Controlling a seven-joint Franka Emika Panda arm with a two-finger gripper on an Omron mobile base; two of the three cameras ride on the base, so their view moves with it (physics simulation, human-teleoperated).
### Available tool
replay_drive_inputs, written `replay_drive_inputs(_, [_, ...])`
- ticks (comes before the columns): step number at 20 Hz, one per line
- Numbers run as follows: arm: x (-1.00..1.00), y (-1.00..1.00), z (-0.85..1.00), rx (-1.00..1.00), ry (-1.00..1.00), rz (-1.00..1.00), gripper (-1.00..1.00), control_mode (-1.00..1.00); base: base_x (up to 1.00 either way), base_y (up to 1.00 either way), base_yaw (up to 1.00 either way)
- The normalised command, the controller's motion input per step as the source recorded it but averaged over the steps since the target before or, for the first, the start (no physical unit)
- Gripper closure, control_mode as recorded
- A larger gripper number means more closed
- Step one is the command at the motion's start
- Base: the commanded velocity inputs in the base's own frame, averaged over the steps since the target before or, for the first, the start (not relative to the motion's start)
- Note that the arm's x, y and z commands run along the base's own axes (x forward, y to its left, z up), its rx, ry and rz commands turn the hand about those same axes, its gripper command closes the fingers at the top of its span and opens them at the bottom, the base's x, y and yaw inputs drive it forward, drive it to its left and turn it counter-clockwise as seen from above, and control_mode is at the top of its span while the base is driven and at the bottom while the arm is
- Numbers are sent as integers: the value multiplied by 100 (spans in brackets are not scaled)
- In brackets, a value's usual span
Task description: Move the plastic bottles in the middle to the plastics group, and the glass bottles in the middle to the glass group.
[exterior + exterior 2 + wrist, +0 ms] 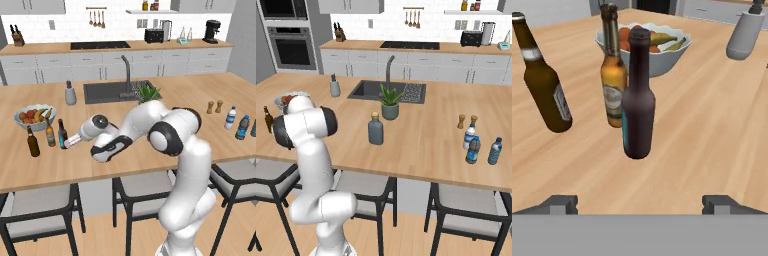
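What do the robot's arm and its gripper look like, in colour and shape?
The arm is built of thick, rounded, glossy white segments with dark grey, disc-shaped caps at the joints. Its last white segment ends in a dark round cap. No cables can be seen. In the hand view, the gripper has two small, blocky, dark grey fingertips.
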Motion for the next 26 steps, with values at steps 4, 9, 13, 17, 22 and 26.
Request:
replay_drive_inputs(4, [-43,-56,48,2,0,-2,-100,-100,0,0,0])
replay_drive_inputs(9, [-5,-66,87,0,15,0,-100,-100,0,0,0])
replay_drive_inputs(13, [0,-65,100,0,26,0,-100,-100,0,0,0])
replay_drive_inputs(17, [0,-66,100,-5,28,0,-100,-100,0,0,0])
replay_drive_inputs(22, [1,-57,100,-9,39,0,-100,-100,0,0,0])
replay_drive_inputs(26, [3,-34,100,-7,52,0,-100,-100,0,0,0])
